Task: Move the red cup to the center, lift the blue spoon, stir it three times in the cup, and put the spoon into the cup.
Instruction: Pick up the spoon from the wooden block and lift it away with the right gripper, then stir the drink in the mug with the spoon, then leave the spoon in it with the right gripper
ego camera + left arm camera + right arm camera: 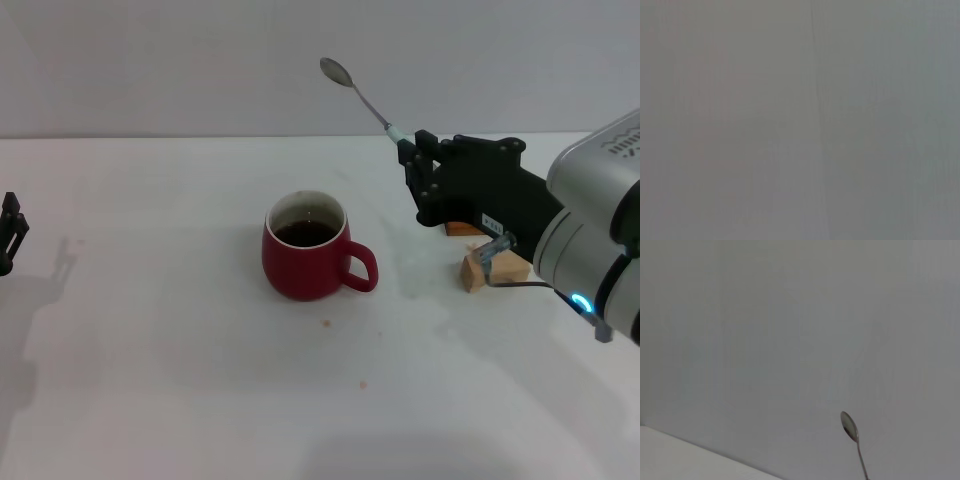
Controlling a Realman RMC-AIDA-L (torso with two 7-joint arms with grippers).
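Spoon clamped in right claw, bowl end poking up and away; red cup sits lower on tabletop, left of it. Left claw parked at far left edge, can't tell its state.

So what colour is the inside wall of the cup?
White, above dark liquid in the red cup; head view shows it best.

A tan wooden block lay on the white table just below the claw, an orange-brown block behind it.
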